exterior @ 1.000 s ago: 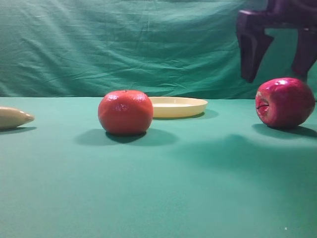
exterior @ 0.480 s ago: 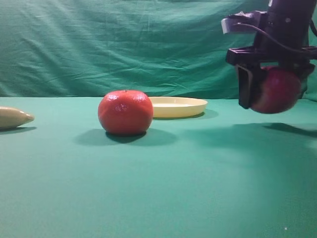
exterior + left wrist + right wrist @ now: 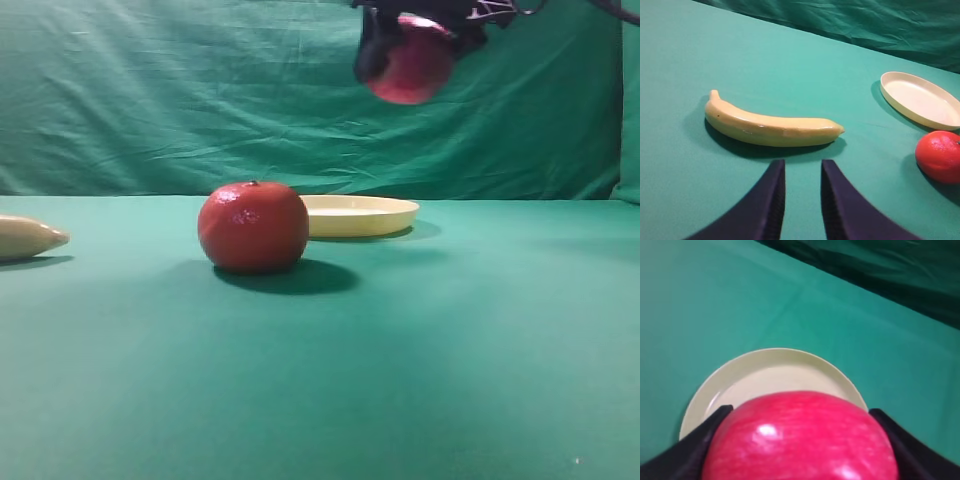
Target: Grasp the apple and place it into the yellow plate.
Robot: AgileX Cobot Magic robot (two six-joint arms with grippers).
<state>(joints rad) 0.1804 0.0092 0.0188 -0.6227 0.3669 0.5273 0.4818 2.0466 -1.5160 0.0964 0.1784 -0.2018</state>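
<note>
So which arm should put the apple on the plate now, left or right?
The right one, most likely. The right gripper holds the apple in the air, and its own camera looks down on the yellow plate. The left gripper holds nothing, low by the banana.

The right gripper [image 3: 412, 45] jaws clasp the apple [image 3: 408, 68] high above the yellow plate [image 3: 360, 214] (tomato [image 3: 253, 227] nearer).

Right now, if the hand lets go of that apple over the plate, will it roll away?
Probably it would roll some: the apple is round and shiny, so likely slippery. The right hand holds it high above the plate, whose low rim may not stop it. Lowering first seems safer.
</note>
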